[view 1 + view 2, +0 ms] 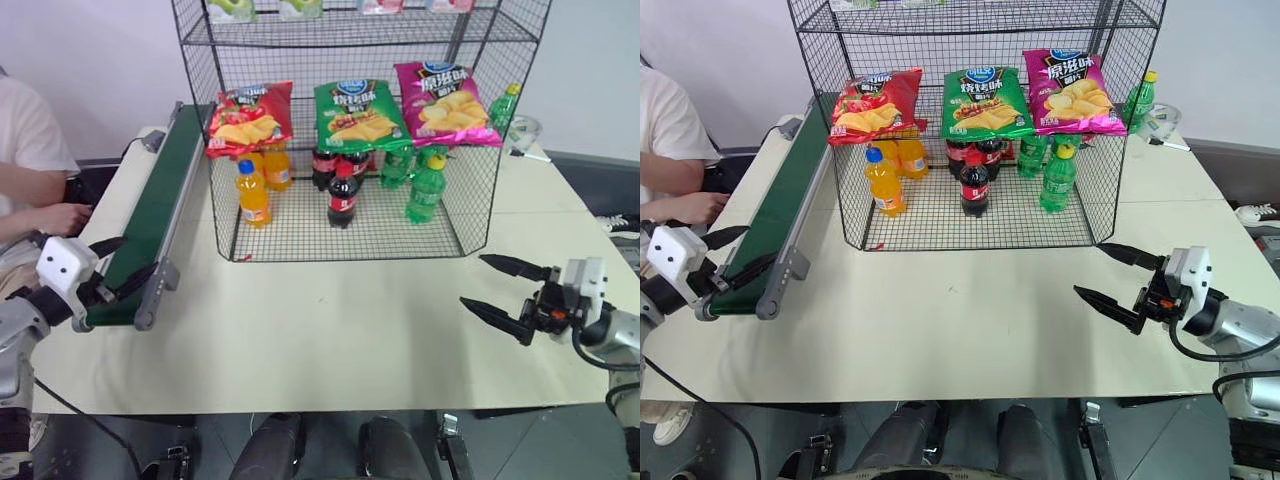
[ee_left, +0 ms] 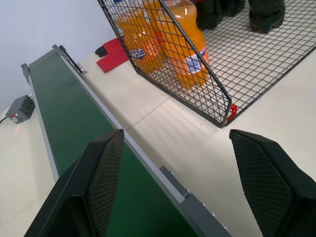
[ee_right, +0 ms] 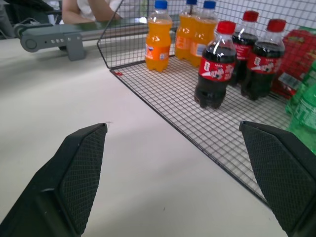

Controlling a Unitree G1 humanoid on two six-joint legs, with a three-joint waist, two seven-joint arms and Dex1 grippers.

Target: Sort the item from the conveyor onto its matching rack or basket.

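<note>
Both arms held low and wide apart, left gripper [image 1: 112,262] and right gripper [image 1: 502,288] gaping, each empty

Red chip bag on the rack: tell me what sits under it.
Under the red chip bag, orange soda bottles stand on the rack floor. The bag covers the rear bottles' tops, so their count stays unclear.

Pale table [image 1: 330,340], bearing a green conveyor [image 1: 160,200] along its left side, a black wire rack [image 1: 350,130] at the back, a small grey box [image 2: 19,108] beside the conveyor.
</note>
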